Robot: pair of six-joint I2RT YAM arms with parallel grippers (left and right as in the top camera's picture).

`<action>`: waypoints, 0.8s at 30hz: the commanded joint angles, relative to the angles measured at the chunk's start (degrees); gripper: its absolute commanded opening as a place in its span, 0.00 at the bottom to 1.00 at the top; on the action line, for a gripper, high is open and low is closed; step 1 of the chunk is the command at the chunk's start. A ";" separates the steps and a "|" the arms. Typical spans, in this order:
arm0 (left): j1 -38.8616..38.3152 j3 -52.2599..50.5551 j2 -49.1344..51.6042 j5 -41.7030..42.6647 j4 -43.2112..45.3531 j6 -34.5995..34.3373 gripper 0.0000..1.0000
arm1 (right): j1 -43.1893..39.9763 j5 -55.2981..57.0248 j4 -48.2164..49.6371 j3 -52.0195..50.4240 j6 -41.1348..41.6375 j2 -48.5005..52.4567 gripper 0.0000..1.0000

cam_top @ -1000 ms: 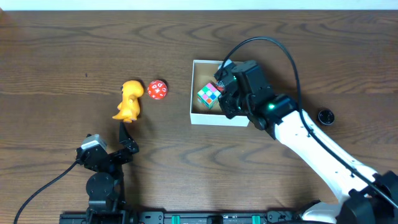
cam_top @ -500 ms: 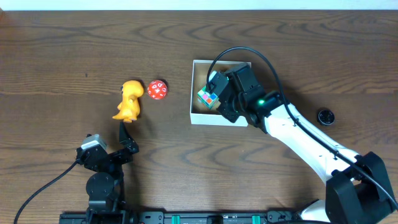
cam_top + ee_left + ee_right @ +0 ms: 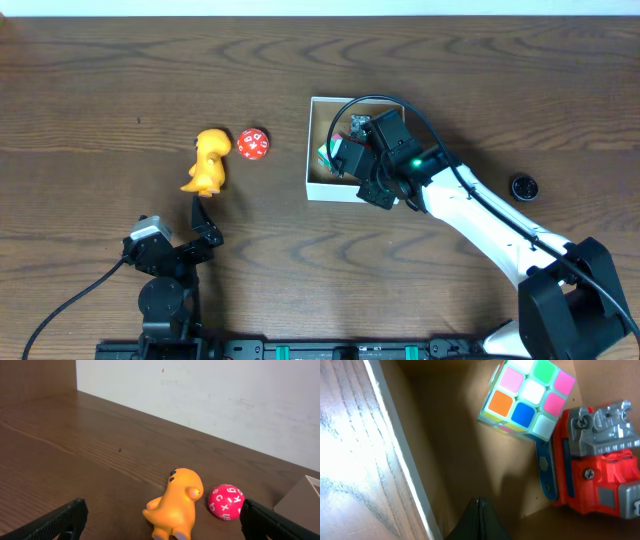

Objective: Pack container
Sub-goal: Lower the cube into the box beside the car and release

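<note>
Container (image 3: 451,467) just beneath right gripper (image 3: 478,519)

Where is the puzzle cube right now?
The puzzle cube sits inside the container, right of table centre, next to a red toy; the right wrist view shows it best.

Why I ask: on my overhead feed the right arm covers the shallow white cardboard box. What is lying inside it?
Observer: The right wrist view shows a pastel-tiled puzzle cube on the container's tan bottom, next to a red and grey plastic toy.
Operator: Is the right gripper holding either one?
Observer: No. Its fingers are pressed together on nothing, clear of both toys.
Operator: What are the marks on the red ball out on the table?
Observer: White letters, seen from the left wrist view.
</note>
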 commanded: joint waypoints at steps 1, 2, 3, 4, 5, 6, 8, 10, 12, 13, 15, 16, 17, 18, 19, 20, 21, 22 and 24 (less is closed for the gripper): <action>0.28 -1.66 -0.35 0.00 -0.66 -0.37 0.98 | -0.76 -3.58 0.07 0.55 -1.73 0.52 0.01; 0.28 -1.66 -0.35 0.00 -0.66 -0.37 0.98 | -1.05 -4.04 0.24 0.55 -1.75 0.59 0.01; 0.28 -1.66 -0.35 0.00 -0.66 -0.37 0.98 | -1.38 -4.46 0.57 0.55 -1.70 0.74 0.01; 0.28 -1.66 -0.35 0.00 -0.66 -0.37 0.98 | -1.64 -4.63 1.03 0.55 -1.73 0.94 0.01; 0.28 -1.66 -0.35 0.00 -0.66 -0.37 0.98 | -1.81 -4.63 1.49 0.55 -1.70 1.25 0.01; 0.28 -1.66 -0.35 0.00 -0.66 -0.37 0.98 | -2.03 -4.70 1.99 0.55 -1.70 1.55 0.01; 0.28 -1.66 -0.35 0.00 -0.66 -0.37 0.98 | -2.27 -5.27 3.06 0.55 -1.70 2.36 0.01; 0.28 -1.66 -0.35 0.00 -0.66 -0.37 0.98 | -2.47 -6.08 4.02 0.55 -1.70 3.37 0.01; 0.28 -1.66 -0.35 0.00 -0.66 -0.37 0.98 | -2.58 -6.58 4.76 0.55 -1.70 4.50 0.01; 0.28 -1.66 -0.35 0.00 -0.66 -0.37 0.98 | -2.58 -6.69 5.07 0.55 -1.70 4.96 0.01; 0.28 -1.66 -0.35 0.00 -0.66 -0.37 0.98 | -2.58 -7.23 5.53 0.55 -1.70 6.12 0.01; 0.28 -1.66 -0.35 0.00 -0.66 -0.37 0.98 | -2.58 -7.56 5.81 0.55 -1.68 6.62 0.01; 0.28 -1.66 -0.35 0.00 -0.66 -0.37 0.98 | -2.58 -7.65 6.19 0.55 -1.64 7.13 0.01; 0.28 -1.66 -0.35 0.00 -0.66 -0.37 0.98 | -2.58 -7.63 6.58 0.55 -1.25 7.39 0.01; 0.28 -1.66 -0.35 -0.02 -0.66 -0.37 0.98 | -2.58 -7.63 7.17 0.55 -0.76 7.80 0.01; 0.28 -1.66 -0.35 0.00 -0.66 -0.37 0.98 | -2.58 -7.63 7.76 0.55 -0.15 7.93 0.01; 0.28 -1.66 -0.35 0.00 -0.66 -0.37 0.98 | -2.58 -7.85 8.31 0.55 0.04 8.07 0.01; 0.28 -1.66 -0.35 0.00 -0.66 -0.37 0.98 | -2.62 -8.39 8.61 0.55 0.02 8.07 0.01; 0.28 -1.66 -0.35 0.00 -0.66 -0.37 0.98 | -2.86 -10.12 9.60 0.55 0.15 8.07 0.01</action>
